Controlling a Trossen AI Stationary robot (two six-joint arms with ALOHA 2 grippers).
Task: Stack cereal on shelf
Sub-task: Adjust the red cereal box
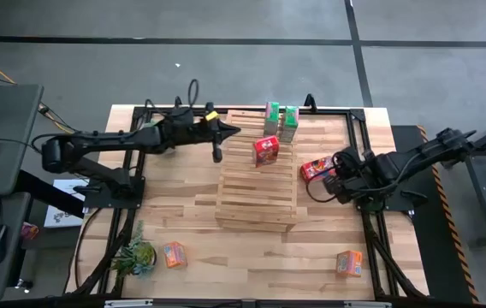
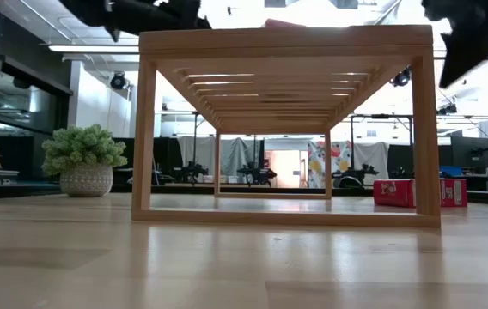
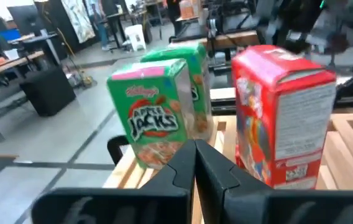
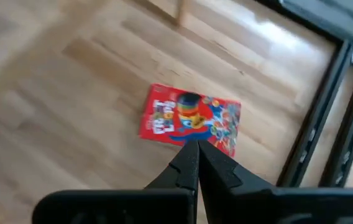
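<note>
Hovering over the shelf's (image 1: pixel 256 184) far left corner, the left fingers (image 1: pixel 223 131) were pressed together, tips meeting, holding nothing. Right fingers (image 4: pixel 196 163) were also closed to a point, empty, poised just above a red box lying flat on the worktop (image 1: pixel 183 192) beside the shelf's right side. Six cereal boxes counted: two green boxes (image 1: pixel 281 121) standing upright side by side at the shelf's far edge, one red box (image 1: pixel 266 151) upright on the slats just in front of them, the second red box (image 1: pixel 314 168) flat on the worktop, and two orange boxes, one (image 1: pixel 173 254) near the left front by a small plant (image 1: pixel 133 255), the other (image 1: pixel 349 262) near the right front corner. One shelf, pale wood, slatted top, open frame underneath. Left wrist view showed the green boxes (image 3: pixel 158 112) printed "Apple Jacks", with the red box (image 3: pixel 282 112) close beside them. Low view showed a potted plant (image 2: pixel 85 160) behind.
</note>
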